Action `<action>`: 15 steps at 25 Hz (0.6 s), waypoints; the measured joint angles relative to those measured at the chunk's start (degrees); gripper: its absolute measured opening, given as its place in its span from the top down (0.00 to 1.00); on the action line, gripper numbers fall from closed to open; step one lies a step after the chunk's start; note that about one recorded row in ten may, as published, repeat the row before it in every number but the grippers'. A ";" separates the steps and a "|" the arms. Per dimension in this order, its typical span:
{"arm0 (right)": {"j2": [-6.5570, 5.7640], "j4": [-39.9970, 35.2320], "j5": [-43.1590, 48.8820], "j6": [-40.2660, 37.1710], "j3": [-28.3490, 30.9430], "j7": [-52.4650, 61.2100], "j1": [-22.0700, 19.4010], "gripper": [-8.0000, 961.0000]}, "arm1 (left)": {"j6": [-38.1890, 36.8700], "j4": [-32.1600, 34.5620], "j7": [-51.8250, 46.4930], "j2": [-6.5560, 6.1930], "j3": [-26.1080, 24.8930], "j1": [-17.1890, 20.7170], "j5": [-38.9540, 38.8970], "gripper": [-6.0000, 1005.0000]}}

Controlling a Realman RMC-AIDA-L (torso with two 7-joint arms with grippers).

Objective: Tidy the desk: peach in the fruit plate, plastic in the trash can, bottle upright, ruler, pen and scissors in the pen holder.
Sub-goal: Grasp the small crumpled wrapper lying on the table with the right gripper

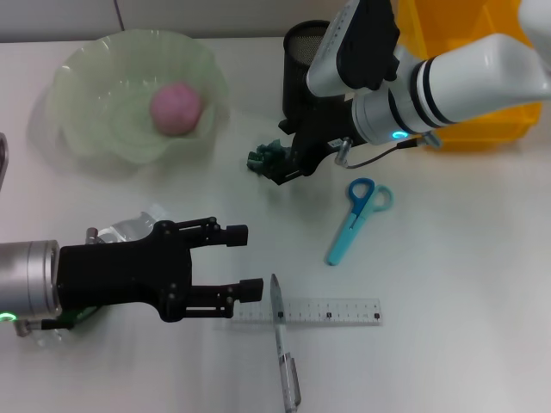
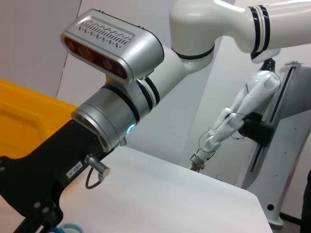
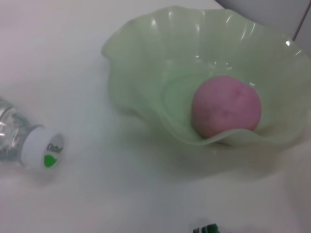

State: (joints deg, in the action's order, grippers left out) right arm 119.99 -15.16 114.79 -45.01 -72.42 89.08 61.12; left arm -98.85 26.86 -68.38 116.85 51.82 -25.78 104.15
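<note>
Head view shows the peach (image 1: 176,108) already in the fruit plate (image 1: 95,95). Right gripper (image 1: 288,168), by the pen holder (image 1: 301,60), hangs beside the green plastic (image 1: 263,157), perhaps touching; its jaws are open. Left gripper (image 1: 243,262), jaws open, faces the ruler (image 1: 331,311), which lies crosswise, its near end at the jaws, the pen (image 1: 284,357) across it.

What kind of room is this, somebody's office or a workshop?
Probably a robot test lab staged as a desk: scissors, ruler and fruit plate on a white table, and another robot arm on a stand.
</note>
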 joint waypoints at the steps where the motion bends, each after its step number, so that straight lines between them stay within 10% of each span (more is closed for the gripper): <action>1: 0.00 0.22 -0.49 0.22 0.00 -0.30 -0.03 0.15 | 0.01 0.06 0.00 0.03 0.07 0.00 0.00 0.21; 15: -0.03 0.38 -4.26 1.10 0.16 -0.41 -1.75 0.15 | 0.16 0.45 0.82 0.22 0.30 -1.24 0.00 0.21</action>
State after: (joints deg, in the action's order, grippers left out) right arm 119.97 -14.78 110.53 -43.91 -72.26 88.67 59.37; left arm -98.69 27.31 -67.56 117.07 52.12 -27.01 104.15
